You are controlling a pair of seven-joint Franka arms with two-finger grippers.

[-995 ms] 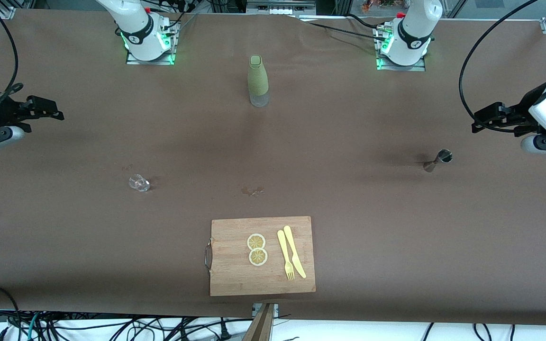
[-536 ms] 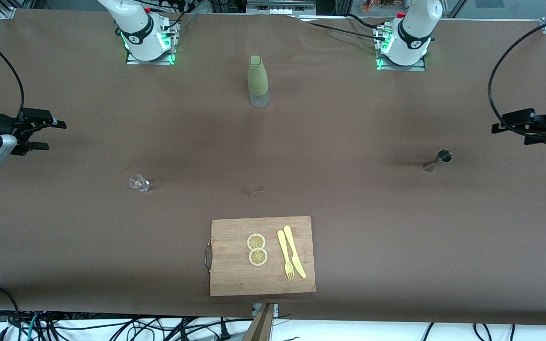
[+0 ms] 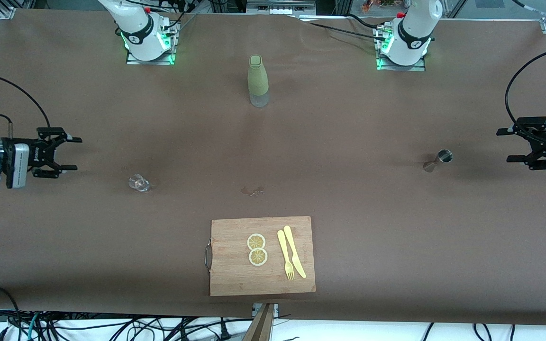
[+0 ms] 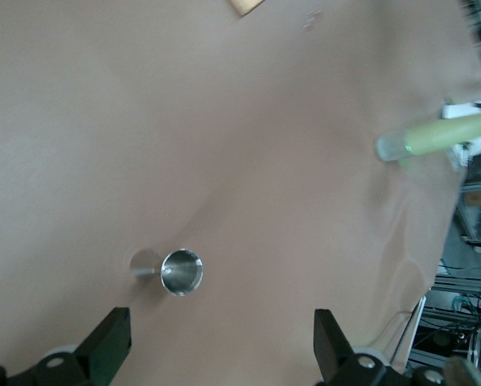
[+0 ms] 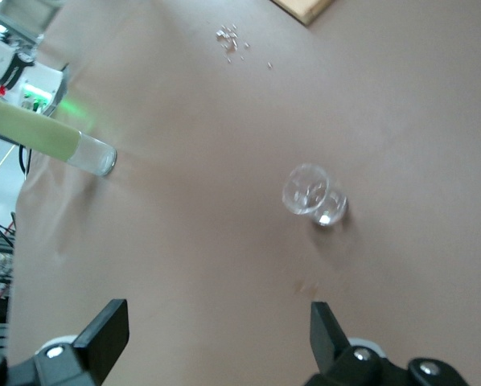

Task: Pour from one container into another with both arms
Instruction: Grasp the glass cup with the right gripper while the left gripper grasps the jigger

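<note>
- While neither container is held, the step in hand looks like the approach before any grasp, with pouring not yet begun
- Taking the olive-green bottle [image 3: 258, 80] as landmark, the glass tumbler [image 3: 139, 183] stands nearer the front camera than it and toward the right arm's end of the table
- The steel jigger [image 3: 437, 160] stands nearer the front camera than the bottle too, toward the left arm's end
- The right gripper [image 3: 71, 153] hangs well above the brown table [image 3: 349, 213], well apart from the tumbler, its fingers spread wide and pointing at the glass
- The left gripper [image 3: 507, 145] hangs likewise over the table near the jigger, fingers parted with nothing between them
- Both wrists tilt about halfway down, so the fingers reach in at a slant
- Next, each gripper probably needs to travel until its fingers straddle its small vessel, then close gently; the tumbler looks slippery and easily tipped
</note>
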